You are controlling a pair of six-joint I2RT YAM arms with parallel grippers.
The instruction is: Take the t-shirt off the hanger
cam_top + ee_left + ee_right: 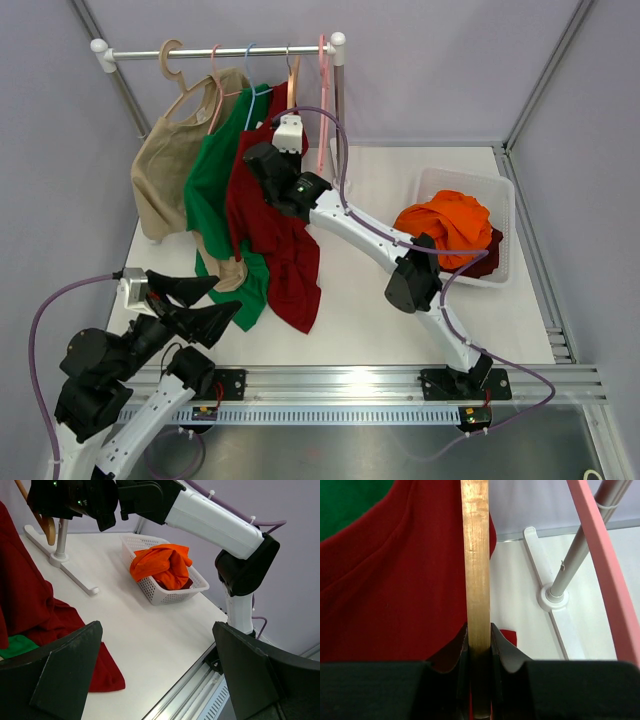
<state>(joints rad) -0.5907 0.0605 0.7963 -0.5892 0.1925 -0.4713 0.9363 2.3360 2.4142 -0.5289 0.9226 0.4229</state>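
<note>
We find the right gripper [479, 630] closed tight on the wooden hanger [476, 555]. Its two fingers press the hanger's arm from either side, with no gap showing. The arm of the hanger runs straight up out of the grip and its wood is bare in the right wrist view.

The red t-shirt [275, 240] hangs immediately at that grip. Its cloth fills the space left of the wooden arm, and a small scrap shows just to the right, beside the gripper. In the top view the shirt hangs from the rack rail [230, 50] between the green shirt [215, 180] and the pink hanger [605, 555]. Its lower part spreads onto the tabletop [370, 320]. We cannot tell how much of the shirt sits on the hanger.

The left gripper [157, 650] is spread wide and holds nothing. It sits high at the near left, apart from the red hem.

A white basket [500, 200] with an orange garment [445, 225] stands at the right, well apart from the shirt.
</note>
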